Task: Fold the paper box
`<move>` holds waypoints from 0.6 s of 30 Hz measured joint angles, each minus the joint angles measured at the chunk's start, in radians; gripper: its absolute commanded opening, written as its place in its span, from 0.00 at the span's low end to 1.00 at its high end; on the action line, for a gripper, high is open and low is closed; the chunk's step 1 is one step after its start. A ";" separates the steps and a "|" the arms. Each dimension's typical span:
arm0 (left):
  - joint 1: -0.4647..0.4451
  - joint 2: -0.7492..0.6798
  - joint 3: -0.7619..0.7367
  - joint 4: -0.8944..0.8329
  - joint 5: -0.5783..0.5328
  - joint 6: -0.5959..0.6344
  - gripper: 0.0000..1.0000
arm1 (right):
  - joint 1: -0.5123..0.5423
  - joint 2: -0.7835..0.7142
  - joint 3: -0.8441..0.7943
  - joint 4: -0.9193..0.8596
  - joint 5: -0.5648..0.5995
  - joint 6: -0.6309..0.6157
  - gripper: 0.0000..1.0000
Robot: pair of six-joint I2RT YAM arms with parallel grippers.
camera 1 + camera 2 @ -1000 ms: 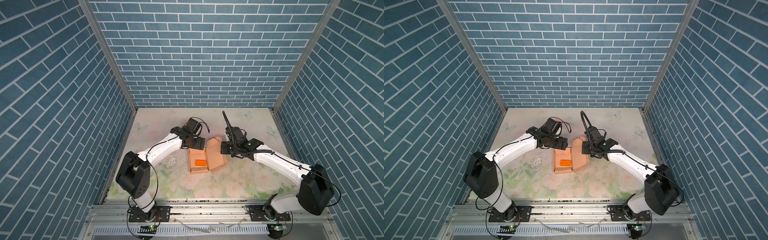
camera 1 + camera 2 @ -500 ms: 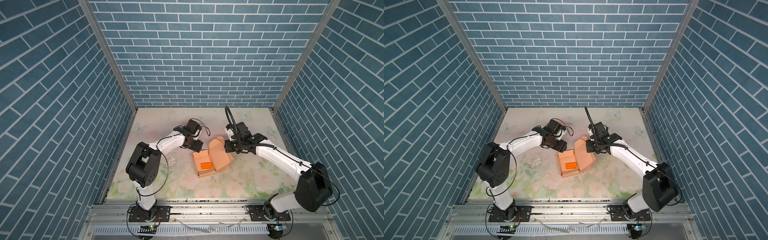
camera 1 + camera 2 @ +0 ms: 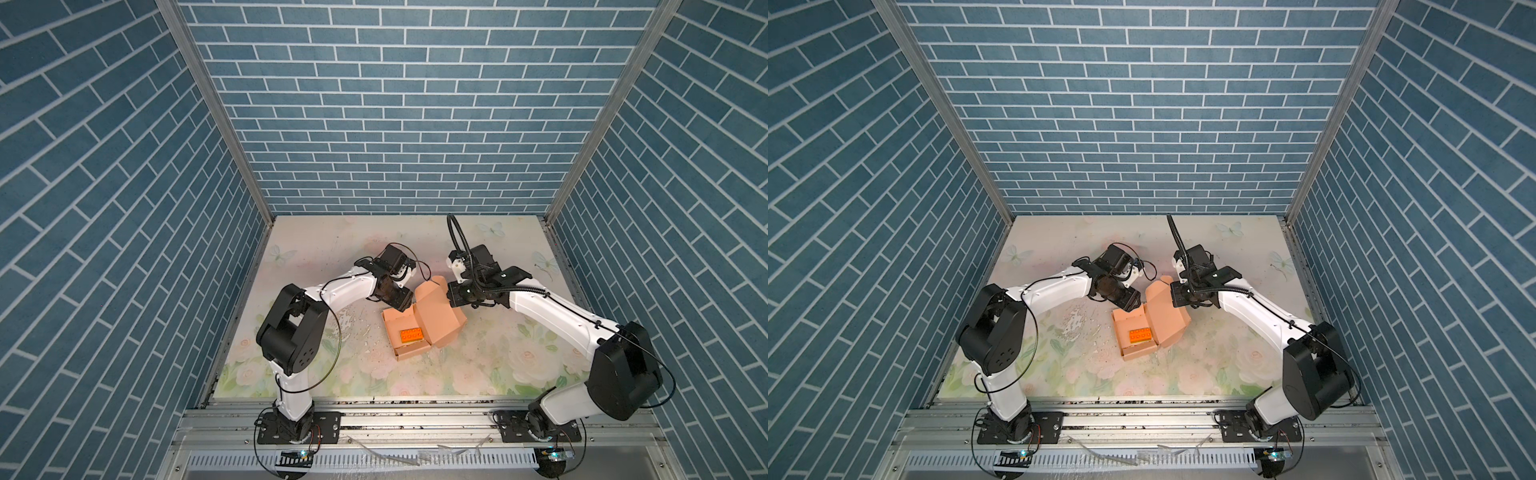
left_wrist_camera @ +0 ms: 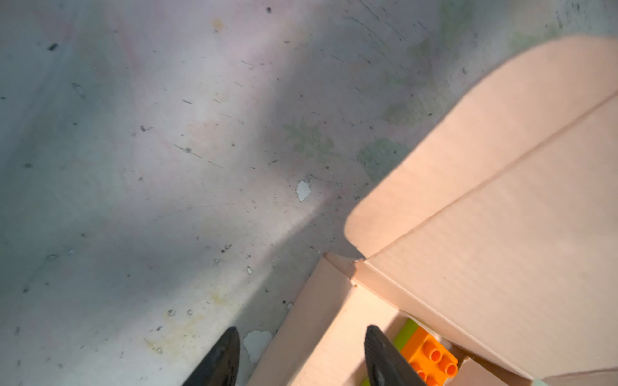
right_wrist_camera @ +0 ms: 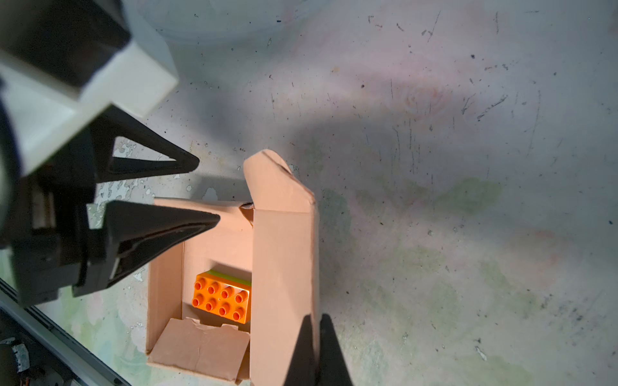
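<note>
The paper box (image 3: 438,322) (image 3: 1163,320) is a peach cardboard tray in the middle of the table, with its lid standing up on the right. An orange studded brick (image 3: 410,335) (image 5: 222,297) lies inside it. My right gripper (image 5: 314,347) (image 3: 452,297) is shut on the lid's free edge. My left gripper (image 4: 302,341) (image 3: 405,305) is open at the tray's far corner. One of its fingers (image 4: 227,354) is outside over the table. The other is inside near the brick (image 4: 431,361), with the tray wall (image 4: 321,334) between them.
The floral table mat (image 3: 478,374) has flaked white patches (image 3: 353,328) left of the box. Blue brick walls close in the left, right and back. A metal rail (image 3: 415,419) with both arm bases runs along the front edge.
The box has slid and turned a little with the right gripper holding its raised lid. My left gripper has come down over the tray's far corner and its jaws have narrowed.
</note>
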 measured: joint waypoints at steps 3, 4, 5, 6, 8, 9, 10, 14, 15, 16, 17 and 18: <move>-0.019 0.022 0.000 -0.013 -0.010 0.014 0.53 | 0.000 0.000 0.000 0.000 0.000 0.000 0.00; -0.024 0.029 0.000 -0.018 -0.017 0.019 0.52 | 0.000 0.000 0.000 0.000 0.000 0.000 0.00; -0.026 0.035 0.000 -0.021 -0.021 0.022 0.49 | 0.000 0.000 0.000 0.000 0.000 -0.001 0.00; -0.028 0.041 0.000 -0.024 -0.027 0.027 0.46 | 0.000 0.000 0.001 -0.001 0.000 -0.001 0.00; -0.030 0.044 0.000 -0.030 -0.039 0.033 0.43 | 0.000 0.000 0.005 -0.006 0.000 -0.005 0.00; -0.031 0.044 0.000 -0.032 -0.043 0.035 0.40 | 0.000 0.000 0.008 -0.008 0.000 -0.006 0.00; -0.031 0.044 0.000 -0.032 -0.047 0.038 0.37 | 0.000 0.000 0.012 -0.010 0.000 -0.007 0.00; -0.034 0.044 0.000 -0.029 -0.058 0.043 0.30 | -0.002 0.000 0.020 -0.014 0.000 -0.008 0.00; -0.036 0.044 0.000 -0.027 -0.062 0.043 0.27 | -0.002 0.000 0.020 -0.014 0.000 -0.008 0.00; -0.038 0.044 0.000 -0.025 -0.066 0.045 0.25 | -0.002 0.000 0.020 -0.015 0.000 -0.008 0.00; -0.040 0.044 -0.001 -0.023 -0.069 0.044 0.24 | -0.002 0.000 0.020 -0.016 0.000 -0.009 0.00; -0.043 0.044 -0.003 -0.020 -0.072 0.045 0.21 | -0.003 0.000 0.020 -0.017 0.000 -0.011 0.00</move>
